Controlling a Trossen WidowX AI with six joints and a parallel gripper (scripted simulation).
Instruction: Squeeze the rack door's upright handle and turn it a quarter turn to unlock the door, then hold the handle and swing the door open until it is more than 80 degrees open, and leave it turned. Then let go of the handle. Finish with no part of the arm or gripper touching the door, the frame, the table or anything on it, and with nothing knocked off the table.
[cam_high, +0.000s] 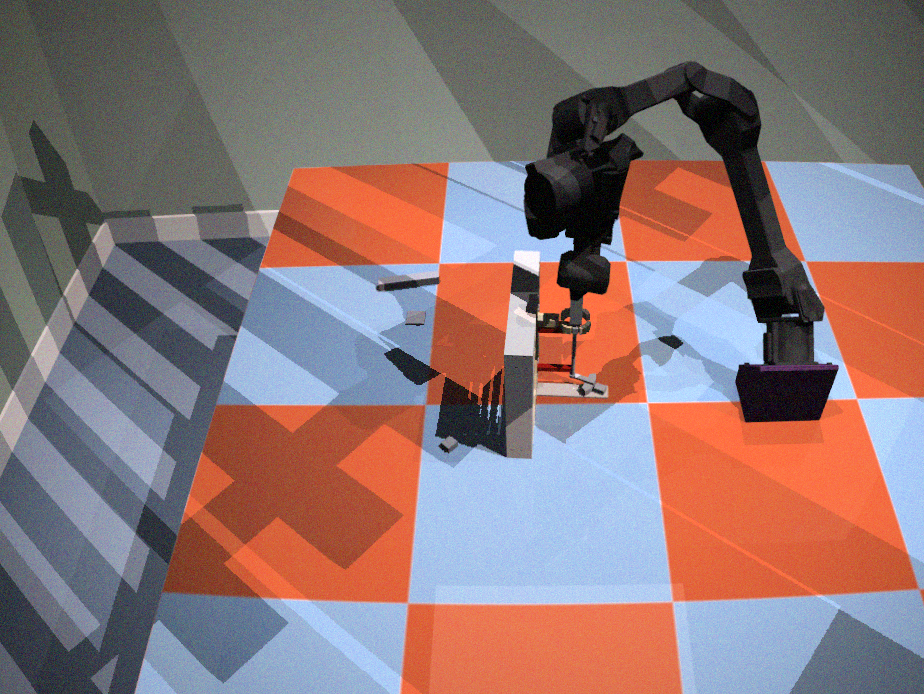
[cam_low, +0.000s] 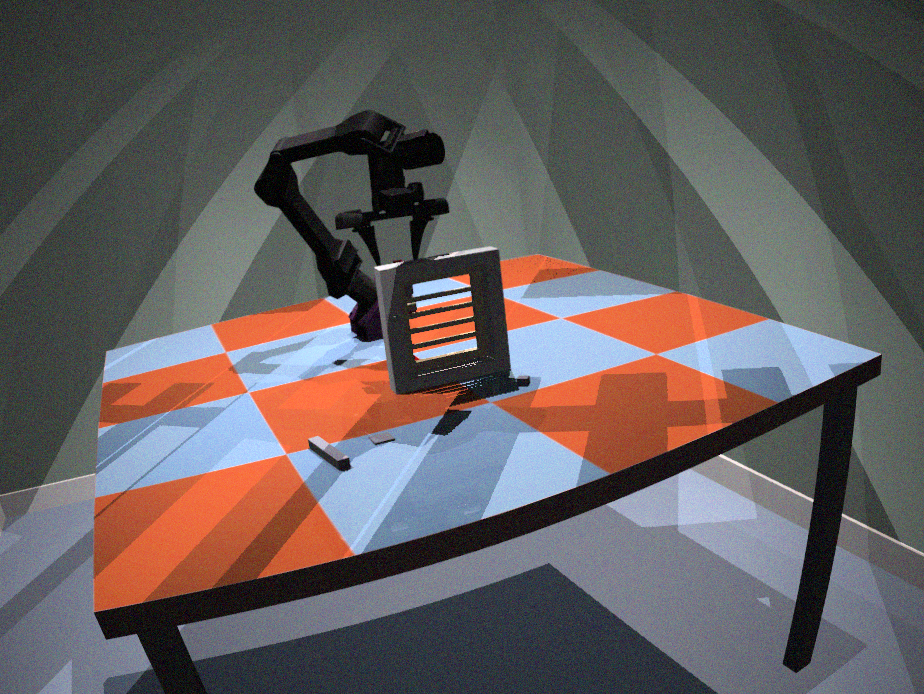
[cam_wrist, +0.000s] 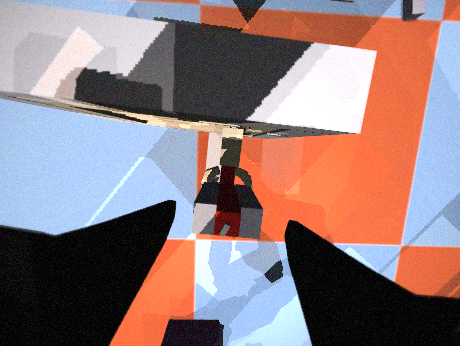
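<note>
The light grey rack frame (cam_high: 520, 407) (cam_low: 492, 321) (cam_wrist: 336, 82) stands upright on the table. Its barred door (cam_low: 442, 324) looks closed, flush in the frame. The upright handle (cam_wrist: 228, 192), grey with a red strip, stands out from the door on the arm's side. The gripper hides only its top end in the top view. My gripper (cam_high: 575, 316) (cam_low: 395, 259) (cam_wrist: 231, 218) is open and points down from above. In the wrist view its fingertips stand left and right of the handle, with a gap on both sides. Whether the tips reach below the handle's top is hard to tell.
A pale bar (cam_high: 556, 389) with small grey blocks (cam_high: 593, 386) lies low beside the frame, on the handle side. Behind the frame lie a grey stick (cam_high: 409, 283) (cam_low: 328, 453), a flat plate (cam_high: 415, 318) (cam_low: 381, 439) and a small block (cam_high: 448, 444) (cam_low: 523, 380).
</note>
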